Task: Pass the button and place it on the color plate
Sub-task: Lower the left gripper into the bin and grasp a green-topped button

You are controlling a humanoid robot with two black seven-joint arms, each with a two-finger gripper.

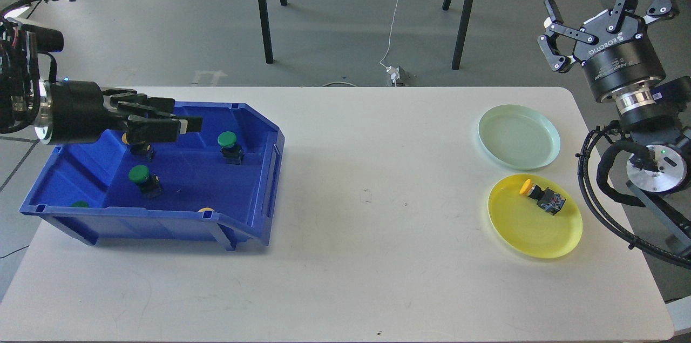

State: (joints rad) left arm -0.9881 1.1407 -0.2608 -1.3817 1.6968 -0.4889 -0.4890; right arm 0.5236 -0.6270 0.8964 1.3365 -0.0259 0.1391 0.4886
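Buttons: three green-capped buttons (pixel 229 147) (pixel 143 179) sit in the blue bin (pixel 253 186) at the bench's left edge; a yellow cap (pixel 205 209) peeks over its front wall.
Left gripper (pixel 183 126): reaching into the bin over a partly hidden button; whether its fingers are clenched, I cannot tell.
Right gripper (pixel 596 8): released, raised off the bench's far right corner.
Yellow plate (pixel 545 240): holds a yellow button (pixel 542 196).
Green plate (pixel 519 138): bare.
Handling: likely light, rigid, smooth-capped; pinch the squarer black body.
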